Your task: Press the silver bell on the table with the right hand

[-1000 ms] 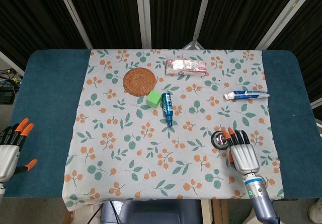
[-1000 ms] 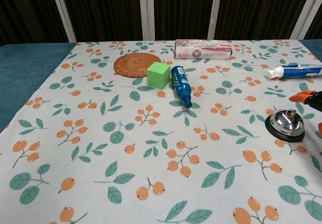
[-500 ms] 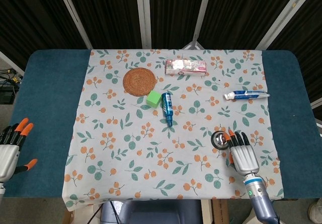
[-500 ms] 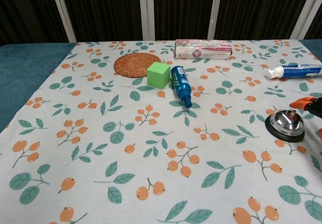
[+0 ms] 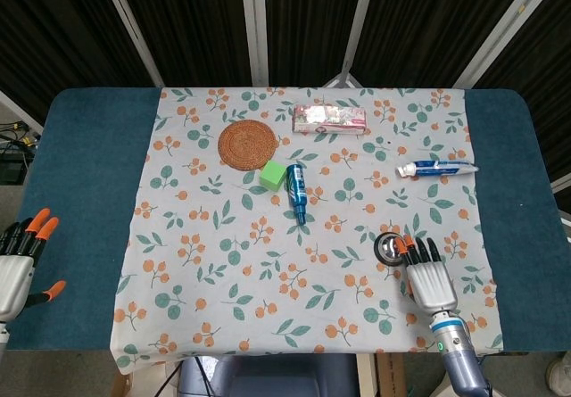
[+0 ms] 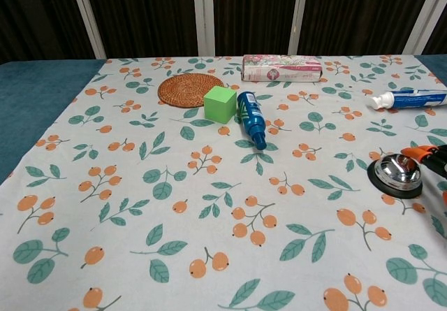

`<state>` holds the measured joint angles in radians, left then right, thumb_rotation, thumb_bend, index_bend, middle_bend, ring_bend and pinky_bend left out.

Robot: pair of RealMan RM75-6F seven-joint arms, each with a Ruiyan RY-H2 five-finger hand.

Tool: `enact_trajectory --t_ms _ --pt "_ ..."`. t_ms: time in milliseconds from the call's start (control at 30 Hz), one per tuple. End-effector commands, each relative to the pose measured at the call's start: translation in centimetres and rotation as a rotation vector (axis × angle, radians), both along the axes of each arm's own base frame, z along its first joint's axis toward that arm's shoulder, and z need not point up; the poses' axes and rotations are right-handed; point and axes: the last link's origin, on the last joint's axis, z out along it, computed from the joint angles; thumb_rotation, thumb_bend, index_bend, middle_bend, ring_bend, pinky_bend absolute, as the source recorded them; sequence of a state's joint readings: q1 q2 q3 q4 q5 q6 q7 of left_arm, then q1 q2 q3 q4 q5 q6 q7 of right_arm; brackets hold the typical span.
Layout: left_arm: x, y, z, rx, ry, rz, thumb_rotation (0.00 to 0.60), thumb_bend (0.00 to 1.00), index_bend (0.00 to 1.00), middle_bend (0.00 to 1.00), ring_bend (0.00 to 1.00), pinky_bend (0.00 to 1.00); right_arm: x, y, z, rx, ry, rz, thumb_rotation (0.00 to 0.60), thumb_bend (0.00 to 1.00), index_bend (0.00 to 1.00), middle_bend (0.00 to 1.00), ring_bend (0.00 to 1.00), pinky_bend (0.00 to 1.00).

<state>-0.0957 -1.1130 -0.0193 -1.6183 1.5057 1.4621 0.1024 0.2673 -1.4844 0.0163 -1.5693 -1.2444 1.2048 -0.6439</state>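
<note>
Silver dome bell on its black round base sits near the right edge of the floral-clothed surface. The right robot hand lies just beside the bell, palm down, orange-tipped fingers extended toward its rim and holding nothing. Far left of the bell, the left robot hand hangs spread and empty.

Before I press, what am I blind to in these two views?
- Contact: in head view the right hand covers the silver bell's near edge; touch unclear.
- Chest view: right hand cut off by the right edge, only fingertips show.
- Left hand: partly cropped in head view, absent from chest view.
</note>
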Motion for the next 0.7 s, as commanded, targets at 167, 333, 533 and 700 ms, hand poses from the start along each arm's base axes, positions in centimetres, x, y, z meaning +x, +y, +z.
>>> enact_trajectory --t_ms 167,333,533,700 --pt "0.0 0.0 0.0 0.001 0.001 0.0 0.6 0.03 0.0 0.0 0.0 0.0 1.5 -1.6 3.0 -0.138 -0.117 0.029 0.6 0.79 0.0 0.0 0.0 0.0" --pt "0.0 0.0 0.0 0.0 0.001 -0.001 0.6 0.03 0.0 0.0 0.0 0.0 1.9 -1.9 6.4 -0.232 -0.186 0.034 0.6 0.37 0.0 0.0 0.0 0.0" --pt "0.0 -0.1 0.0 -0.002 0.004 0.0 0.6 0.03 0.0 0.0 0.0 0.0 1.1 -0.5 9.8 -0.263 -0.182 0.039 0.6 0.25 0.0 0.0 0.0 0.0" --pt "0.0 -0.1 0.0 -0.003 0.008 -0.004 0.6 0.03 0.0 0.0 0.0 0.0 -0.6 1.9 12.1 -0.285 -0.151 0.074 0.6 0.24 0.0 0.0 0.0 0.0"
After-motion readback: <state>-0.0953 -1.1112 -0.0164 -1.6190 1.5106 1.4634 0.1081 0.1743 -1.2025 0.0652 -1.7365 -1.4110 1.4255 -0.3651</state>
